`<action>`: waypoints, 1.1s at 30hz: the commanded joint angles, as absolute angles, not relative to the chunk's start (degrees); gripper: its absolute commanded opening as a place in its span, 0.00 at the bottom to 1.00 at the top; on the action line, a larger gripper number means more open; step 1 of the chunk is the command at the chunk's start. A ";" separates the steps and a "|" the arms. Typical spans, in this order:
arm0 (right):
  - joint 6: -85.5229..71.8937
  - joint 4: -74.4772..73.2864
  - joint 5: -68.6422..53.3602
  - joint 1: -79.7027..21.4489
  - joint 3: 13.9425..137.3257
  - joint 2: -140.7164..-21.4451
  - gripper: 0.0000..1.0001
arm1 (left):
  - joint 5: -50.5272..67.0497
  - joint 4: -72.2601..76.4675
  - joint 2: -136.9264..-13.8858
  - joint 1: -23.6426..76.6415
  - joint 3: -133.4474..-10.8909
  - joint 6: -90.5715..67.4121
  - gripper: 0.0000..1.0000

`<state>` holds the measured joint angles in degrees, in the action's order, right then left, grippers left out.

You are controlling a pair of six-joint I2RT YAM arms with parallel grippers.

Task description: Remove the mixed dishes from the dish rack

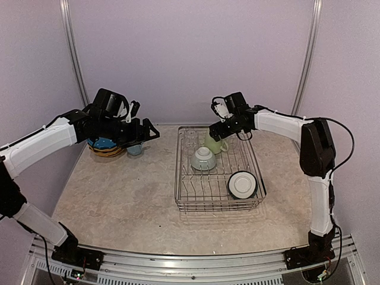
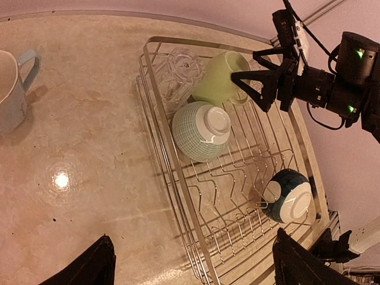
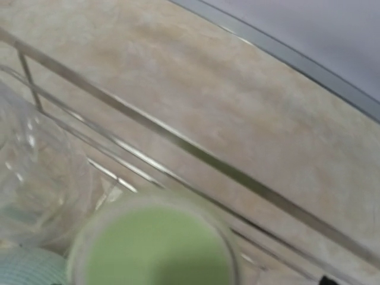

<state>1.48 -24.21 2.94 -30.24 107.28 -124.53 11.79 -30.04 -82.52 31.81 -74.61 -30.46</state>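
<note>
Mug (image 1: 212,144) removal from rack (image 1: 177,172) under way: right hand (image 1: 217,132) spread just above it. Requires lowering onto rim, then closing.

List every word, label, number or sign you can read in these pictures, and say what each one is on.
None can be read. The dish rack, green mug, glass, patterned bowl, blue bowl and light blue mug show no lettering. The right wrist view is blurred.
</note>
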 commanded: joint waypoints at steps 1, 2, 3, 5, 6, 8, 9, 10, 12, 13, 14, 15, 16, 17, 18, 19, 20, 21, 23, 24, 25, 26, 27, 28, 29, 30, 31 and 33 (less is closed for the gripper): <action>3.15 -26.93 3.68 -30.98 111.53 -128.37 0.89 | 12.41 -27.12 -81.32 32.47 -73.55 -31.73 0.87; 3.22 -27.10 3.48 -30.95 112.08 -129.02 0.88 | 12.54 -26.96 -81.33 32.58 -73.49 -31.73 0.87; 3.25 -27.29 3.19 -30.95 112.65 -129.51 0.88 | 12.50 -26.86 -81.31 32.68 -73.48 -31.73 0.87; 3.04 -27.40 2.34 -31.02 113.32 -130.29 0.88 | 12.30 -26.81 -81.32 32.78 -73.53 -31.64 0.87; 2.93 -27.30 1.78 -31.10 113.49 -130.65 0.88 | 12.24 -26.81 -81.38 32.80 -73.63 -31.57 0.87; 2.61 -27.04 1.23 -31.22 113.55 -131.20 0.88 | 12.24 -26.87 -81.47 32.87 -73.78 -31.55 0.87; 2.44 -27.00 1.21 -31.28 113.55 -131.54 0.88 | 12.30 -26.97 -81.52 32.87 -73.82 -31.53 0.87; 2.25 -26.94 1.15 -31.27 113.55 -131.71 0.88 | 12.23 -27.06 -81.60 32.87 -73.89 -31.55 0.87; 1.95 -26.73 0.74 -31.25 113.55 -132.19 0.88 | 12.33 -27.27 -81.65 32.87 -74.07 -31.47 0.87; 1.82 -26.59 0.38 -31.26 113.55 -132.32 0.88 | 12.27 -27.40 -81.69 32.87 -73.99 -31.42 0.87; 1.70 -26.40 0.12 -31.26 113.55 -132.44 0.87 | 12.30 -27.50 -81.68 32.88 -73.96 -31.38 0.87; 1.61 -26.29 0.09 -31.29 113.55 -132.55 0.85 | 12.24 -27.63 -81.65 32.87 -74.03 -31.38 0.87; 1.60 -26.20 0.09 -31.29 113.62 -132.57 0.84 | 12.11 -27.80 -81.68 32.89 -74.01 -31.30 0.87; 1.46 -26.20 0.09 -31.28 113.64 -132.69 0.82 | 11.90 -27.92 -81.61 32.92 -74.02 -31.29 0.87; 1.41 -26.27 -1.03 -31.25 113.71 -132.60 0.80 | 11.76 -28.01 -81.50 32.88 -74.01 -31.29 0.87; 1.41 -26.37 -1.44 -31.23 113.73 -132.50 0.76 | 11.78 -28.03 -81.48 32.88 -73.96 -31.29 0.87; 1.41 -26.37 -1.61 -31.22 113.73 -132.34 0.72 | 11.70 -28.03 -81.43 32.91 -73.92 -31.29 0.87; 1.47 -26.37 -1.73 -31.28 113.73 -132.10 0.68 | 11.77 -28.11 -81.44 32.89 -73.92 -31.29 0.87; 1.43 -26.53 -1.84 -31.24 113.80 -131.52 0.62 | 11.73 -28.20 -81.47 32.89 -73.92 -31.29 0.87; 1.41 -26.66 -1.89 -31.29 113.86 -131.16 0.60 | 11.77 -28.26 -81.60 32.93 -73.98 -31.34 0.87; 1.41 -26.72 -1.97 -31.33 113.89 -130.73 0.57 | 11.82 -28.30 -81.79 32.95 -74.00 -31.42 0.87; 1.34 -26.73 -1.97 -31.42 113.88 -130.17 0.53 | 11.89 -28.30 -81.88 32.96 -74.00 -31.50 0.87; 1.32 -26.76 -1.89 -31.50 113.90 -129.57 0.50 | 11.98 -28.23 -81.99 32.98 -74.00 -31.59 0.87; 1.32 -26.72 -1.67 -31.60 113.88 -129.05 0.49 | 12.06 -28.22 -82.07 33.01 -74.00 -31.63 0.87; 1.32 -26.75 -1.48 -31.76 113.90 -128.47 0.47 | 12.14 -28.19 -82.08 33.04 -74.03 -31.64 0.87; 1.40 -26.77 -1.31 -31.81 113.91 -127.77 0.44 | 12.14 -28.21 -82.17 33.09 -74.08 -31.64 0.87; 1.40 -26.80 -1.13 -31.91 113.91 -127.17 0.42 | 12.21 -28.17 -82.17 33.13 -74.16 -31.64 0.87; 1.41 -26.82 -0.78 -32.15 113.78 -125.57 0.37 | 12.14 -28.25 -82.34 33.22 -74.25 -31.64 0.87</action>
